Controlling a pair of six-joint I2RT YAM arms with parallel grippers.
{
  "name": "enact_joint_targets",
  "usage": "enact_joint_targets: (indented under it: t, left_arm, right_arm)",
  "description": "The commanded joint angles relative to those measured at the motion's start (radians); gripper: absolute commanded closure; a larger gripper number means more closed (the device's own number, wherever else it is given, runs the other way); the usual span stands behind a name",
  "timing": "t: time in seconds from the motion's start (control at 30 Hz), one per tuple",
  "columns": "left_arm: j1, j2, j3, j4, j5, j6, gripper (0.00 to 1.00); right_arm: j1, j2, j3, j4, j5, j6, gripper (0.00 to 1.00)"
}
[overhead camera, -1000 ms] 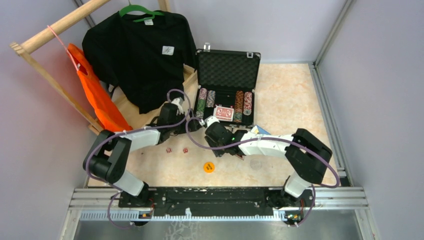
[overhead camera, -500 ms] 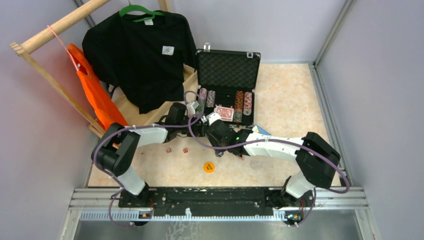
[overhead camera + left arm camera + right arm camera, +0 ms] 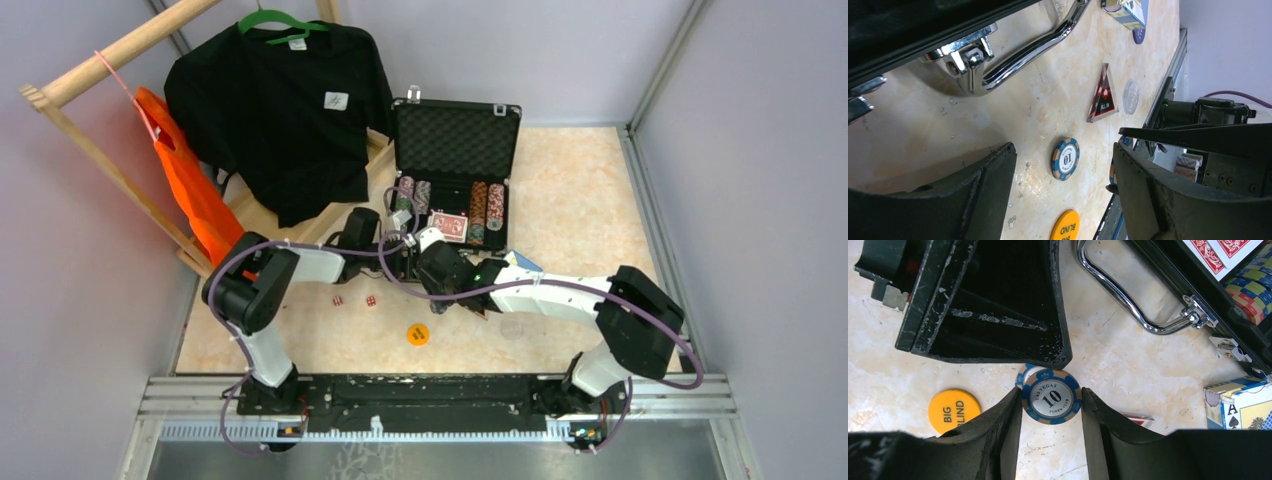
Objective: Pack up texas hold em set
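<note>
**Top external view: case open, one chip in the right gripper's pinch**

The black case lies open at the far side of the table. Its foam-lined lid stands up, and rows of striped chips and red-backed cards sit inside. Both arms reach to just in front of its silver handle.

The left gripper has its jaws apart. They straddle a blue ten chip that lies on the table and touches neither finger. The right gripper is clamped on a second blue ten chip, held by its rim between both fingers.

A blue card box lies near the case's right front corner. Nearer the arms' bases sit a triangular ALL IN token, a clear round token and an orange BIG BLIND token. Two red dice lie further left.
</note>
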Motion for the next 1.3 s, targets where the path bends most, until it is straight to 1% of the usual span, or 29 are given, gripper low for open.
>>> enact_joint_targets:
  t: [0.0,0.27,0.37,0.47,0.6,0.7,0.83,0.93,1.2,1.27]
  left_arm:
    - [-0.009,0.044,0.016,0.026,0.109,-0.02,0.23]
    - [-0.01,0.098,0.015,0.119,0.226,-0.063,0.3]
    - [-0.017,0.119,0.022,0.131,0.254,-0.072,0.3]
    - [-0.026,0.134,0.033,0.124,0.264,-0.071,0.3]
    - [-0.03,0.138,0.045,0.095,0.244,-0.06,0.31]
    - [-0.03,0.142,0.046,0.091,0.246,-0.06,0.33]
    - [-0.032,0.146,0.049,0.094,0.255,-0.063,0.42]
    - [-0.033,0.149,0.048,0.105,0.267,-0.071,0.51]
    - [-0.036,0.162,0.046,0.134,0.297,-0.089,0.64]
    - [-0.038,0.163,0.047,0.134,0.297,-0.088,0.7]
  right_arm:
    - [0.005,-0.033,0.004,0.029,0.034,-0.022,0.67]
    - [0.005,-0.022,0.0,0.042,0.029,-0.026,0.67]
    - [0.005,-0.02,0.0,0.047,0.026,-0.027,0.67]
    - [0.005,-0.019,0.0,0.05,0.021,-0.028,0.67]
    - [0.005,-0.019,-0.003,0.055,0.017,-0.029,0.67]
    - [0.005,-0.017,-0.005,0.063,0.012,-0.029,0.67]
    - [0.005,-0.013,-0.006,0.068,0.011,-0.029,0.67]
    - [0.005,-0.012,-0.004,0.069,0.009,-0.029,0.67]
    - [0.005,-0.004,-0.003,0.073,0.009,-0.029,0.67]
    - [0.005,-0.003,-0.004,0.073,0.009,-0.029,0.67]
